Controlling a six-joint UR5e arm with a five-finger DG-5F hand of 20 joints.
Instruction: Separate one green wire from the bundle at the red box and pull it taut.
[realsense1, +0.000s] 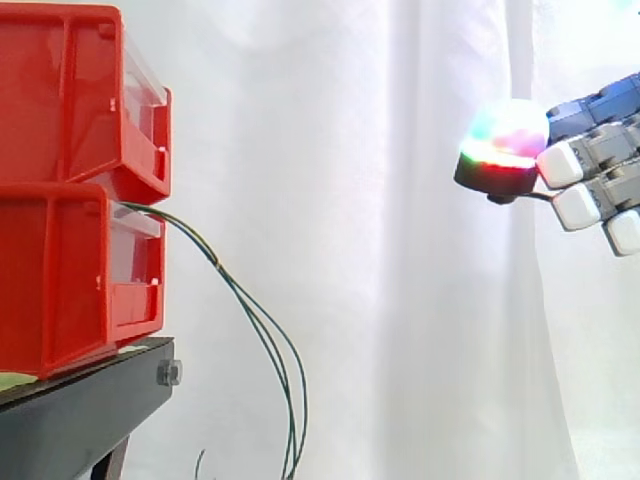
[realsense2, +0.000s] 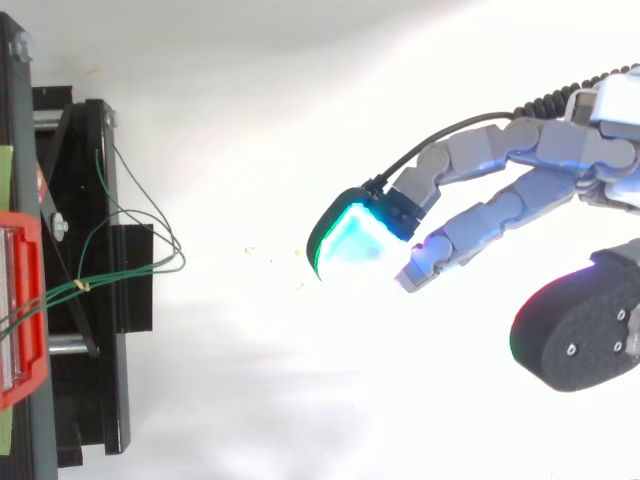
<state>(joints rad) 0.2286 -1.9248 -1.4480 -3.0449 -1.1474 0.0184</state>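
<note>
Green wires (realsense2: 85, 287) drooping from lower red box (realsense1: 70, 280), hand (realsense2: 540, 150) well apart, outstretched, holding nothing.

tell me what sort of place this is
Probably a robotics lab test bench: stacked red bins on a black stand before a white curtain, green wires hanging from the lower bin, and a robot hand with glowing fingertips, open, apart from the wires.

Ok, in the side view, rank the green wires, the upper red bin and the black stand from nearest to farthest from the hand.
1. green wires, hanging left of centre, on the side of the bins that faces the hand.
2. upper red bin, far left, about level with the hand.
3. black stand, bottom left, lowest of the three.
</note>
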